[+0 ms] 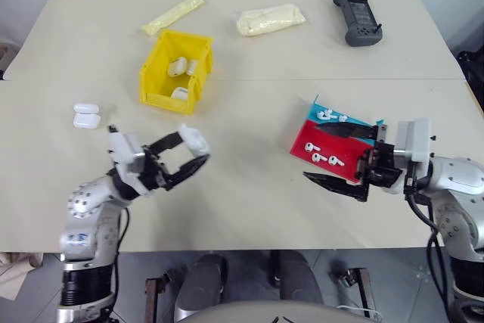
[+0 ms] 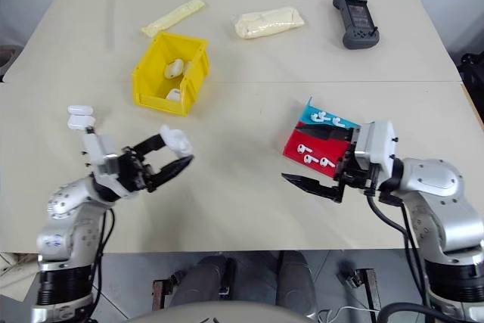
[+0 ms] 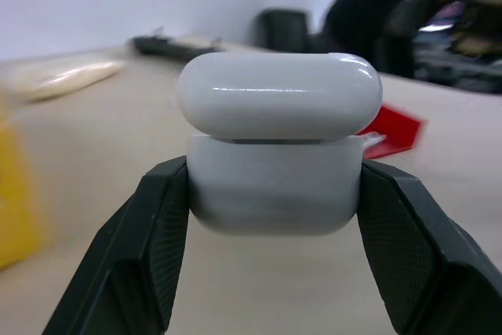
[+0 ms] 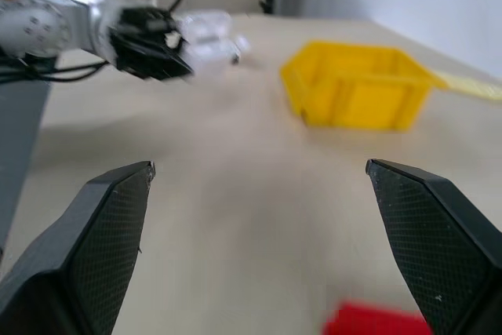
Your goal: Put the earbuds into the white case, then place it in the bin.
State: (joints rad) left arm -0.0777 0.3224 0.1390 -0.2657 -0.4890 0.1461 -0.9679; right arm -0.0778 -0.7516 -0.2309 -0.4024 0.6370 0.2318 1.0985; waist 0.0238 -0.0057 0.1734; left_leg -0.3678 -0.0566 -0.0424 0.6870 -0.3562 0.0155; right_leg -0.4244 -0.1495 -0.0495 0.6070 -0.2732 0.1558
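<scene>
The white case [image 1: 195, 140] hangs a little above the table at the front left, with my left gripper [image 1: 195, 149] shut on its lower half. Up close, the white case [image 3: 278, 147] shows a thin gap under its lid, and the black fingers [image 3: 157, 225] press on both sides. Several earbuds [image 1: 325, 159] lie on a red and blue tray [image 1: 299, 140] at the right. My right gripper [image 1: 312, 151] stands open over that tray, nothing between its fingers. The yellow bin [image 1: 162, 96] sits behind my left gripper and holds white cases.
One more white case lies at the left of the table. Two pale yellow bags [image 1: 172, 14] [image 1: 271, 19] and a dark handheld controller [image 1: 357, 14] lie along the far edge. A person [image 3: 384, 13] sits beyond the table.
</scene>
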